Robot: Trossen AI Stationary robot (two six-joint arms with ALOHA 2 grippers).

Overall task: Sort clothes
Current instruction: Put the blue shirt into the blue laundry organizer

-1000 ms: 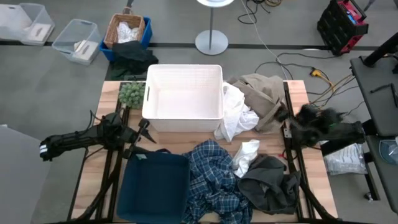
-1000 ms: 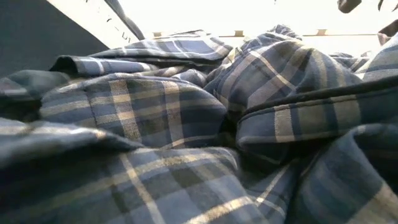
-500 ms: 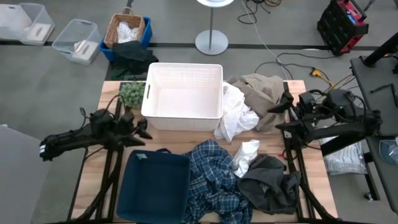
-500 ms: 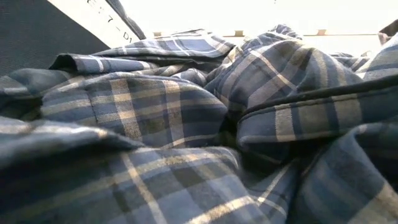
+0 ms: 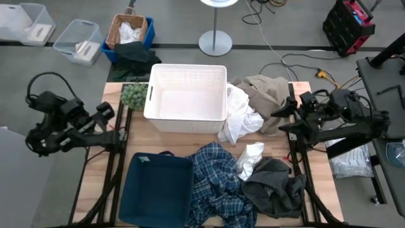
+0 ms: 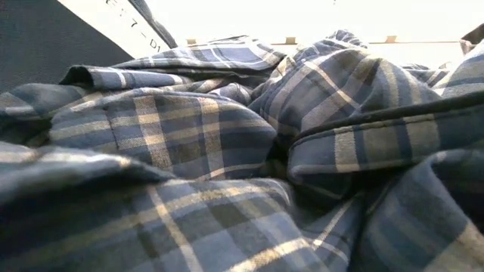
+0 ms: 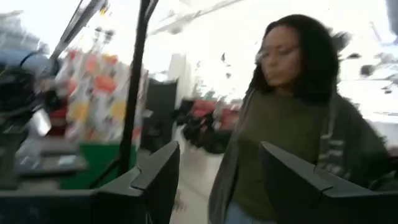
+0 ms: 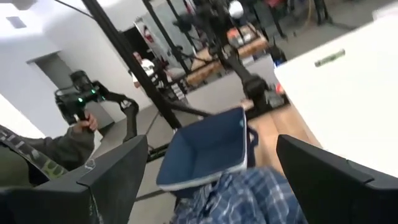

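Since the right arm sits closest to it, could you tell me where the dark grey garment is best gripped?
Probably the raised crumpled fold at the top of the dark grey garment, from straight above: it lies bunched in a heap, touching the white cloth beside it. The right gripper is open.

Colours and patterns I read across my counter.

I see a blue-and-white plaid shirt (image 5: 218,183), its checks crossed by pale cream lines that fill my low view (image 6: 227,151), beside a dark navy bin (image 5: 157,190). Above it sits a plain white basket (image 5: 187,95), with white cloth pieces (image 5: 239,114) and a beige khaki garment (image 5: 269,95) to its right. A dark grey garment (image 5: 275,187) lies lower right, a smaller white piece (image 5: 250,158) touching it. A green fuzzy lump (image 5: 133,95) rests on the light wood-grain counter (image 5: 316,158). My left wrist camera shows black fingers (image 7: 155,177) and a person (image 7: 286,124) in an olive top under a striped grey cardigan.
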